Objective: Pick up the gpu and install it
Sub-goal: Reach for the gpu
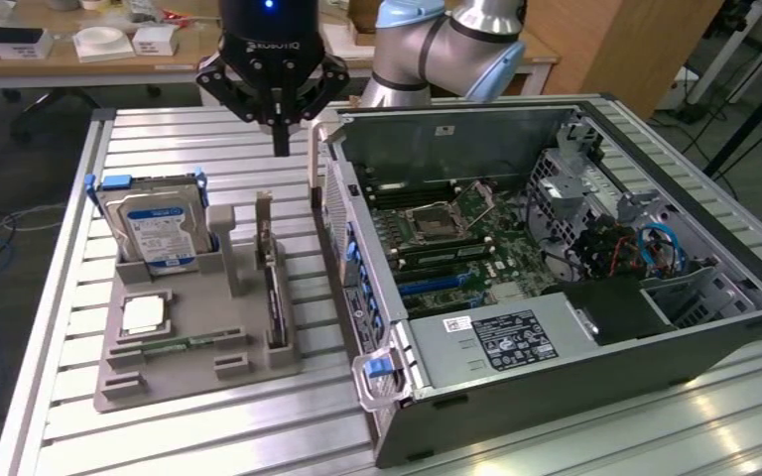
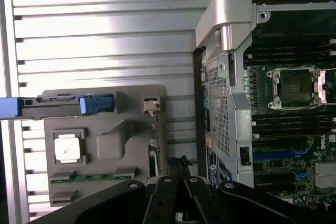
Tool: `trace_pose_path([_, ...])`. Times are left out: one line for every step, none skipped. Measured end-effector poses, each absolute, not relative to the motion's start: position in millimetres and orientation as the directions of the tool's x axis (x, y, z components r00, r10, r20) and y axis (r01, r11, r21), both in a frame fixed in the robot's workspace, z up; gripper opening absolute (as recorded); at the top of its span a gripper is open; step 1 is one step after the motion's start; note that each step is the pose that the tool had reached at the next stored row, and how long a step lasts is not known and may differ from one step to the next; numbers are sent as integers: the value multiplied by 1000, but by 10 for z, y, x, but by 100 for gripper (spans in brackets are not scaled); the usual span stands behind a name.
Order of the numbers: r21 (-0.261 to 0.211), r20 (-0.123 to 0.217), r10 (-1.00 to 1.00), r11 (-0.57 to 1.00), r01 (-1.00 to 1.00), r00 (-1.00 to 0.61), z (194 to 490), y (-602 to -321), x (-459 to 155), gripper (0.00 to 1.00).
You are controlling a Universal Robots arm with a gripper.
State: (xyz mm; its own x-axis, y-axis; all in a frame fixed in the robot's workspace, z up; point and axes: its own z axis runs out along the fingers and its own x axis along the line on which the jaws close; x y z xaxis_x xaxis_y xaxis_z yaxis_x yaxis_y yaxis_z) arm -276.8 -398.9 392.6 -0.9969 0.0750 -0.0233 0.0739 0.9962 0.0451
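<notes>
Overhead, closed ROBOTIQ gripper (image 1: 282, 147) hovers near gpu (image 1: 273, 297)

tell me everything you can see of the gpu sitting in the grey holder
The gpu is a thin, flat, dark circuit card standing on its long edge in a slot of the grey holder, with a narrow pale metal bracket at its far end. It sits between the hard drive and the open computer case. The gripper hangs above the bracket end, fingers shut, clear of the card.
</notes>
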Motion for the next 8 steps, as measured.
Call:
trace_pose_path([45,-23,75,996,74,-997,3926,-3988,-2776,11])
trace_pose_path([45,-23,75,996,74,-997,3926,-3988,-2783,11])
trace_pose_path([45,-23,75,996,74,-997,3926,-3988,-2791,11])
trace_pose_path([45,-23,75,996,74,-997,3926,-3988,-2799,11])
trace_pose_path([45,-23,75,996,74,-997,3926,-3988,-2806,11])
trace_pose_path([45,-23,75,996,74,-997,3926,-3988,-2813,11])
trace_pose_path([45,-23,75,996,74,-997,3926,-3988,-2819,11])
trace_pose_path([45,-23,75,996,74,-997,3926,-3988,-2824,11])
